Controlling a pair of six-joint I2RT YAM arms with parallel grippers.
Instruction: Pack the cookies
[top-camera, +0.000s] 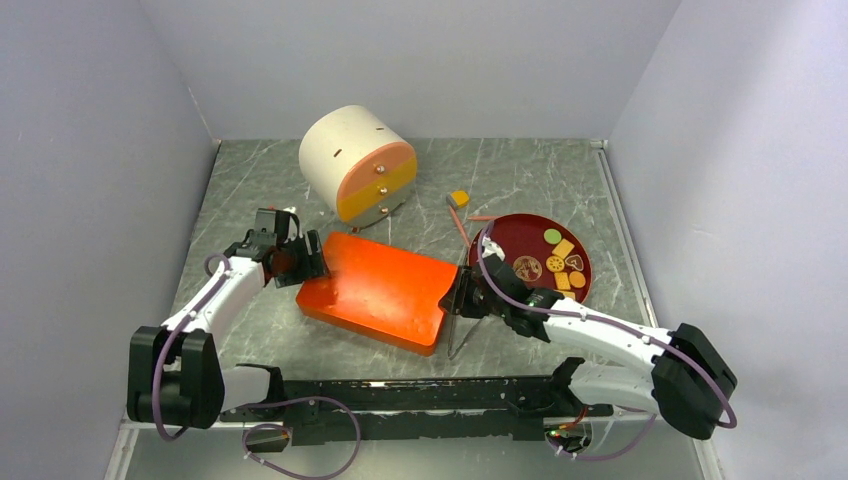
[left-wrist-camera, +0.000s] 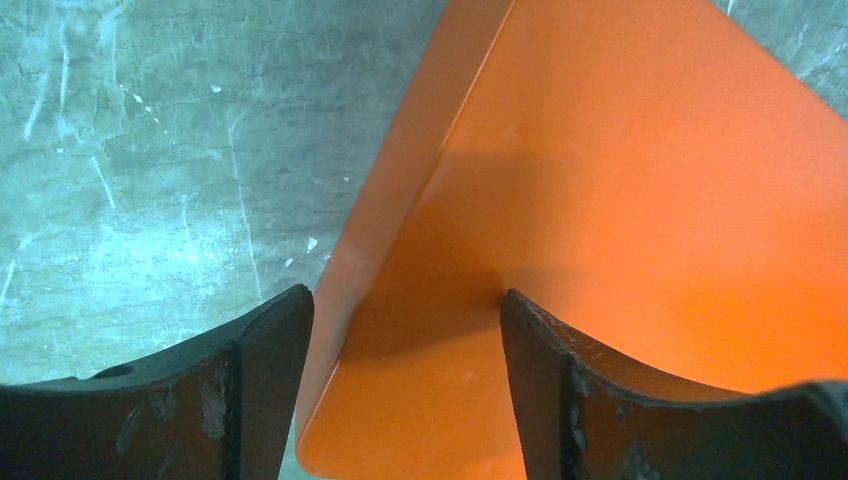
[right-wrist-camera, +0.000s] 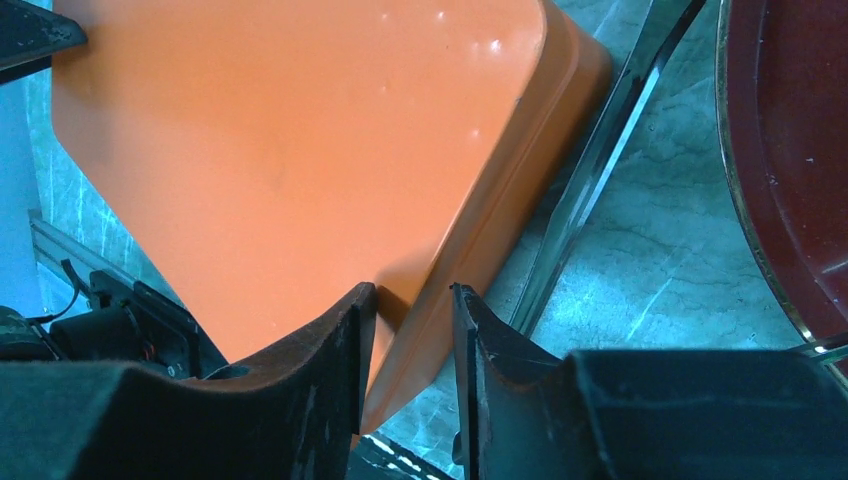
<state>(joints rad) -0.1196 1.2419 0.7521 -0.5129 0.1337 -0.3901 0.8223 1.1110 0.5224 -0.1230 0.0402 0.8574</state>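
- Left pincer (left-wrist-camera: 405, 300) sits farther from my lens, fingers spread and straddling a corner of the flat orange rectangular box (left-wrist-camera: 620, 200), one finger over its top and one beside its wall.
- Right pincer (right-wrist-camera: 410, 295) narrowly brackets the box's opposite rim; I cannot tell whether it presses.
- Small flat cookies (top-camera: 560, 262), green, orange and brown, lie on the dark red round plate (top-camera: 510, 238), just beyond and right of the right pincer.
- Shiny metal tongs (right-wrist-camera: 590, 170) lie between that pincer and the plate.
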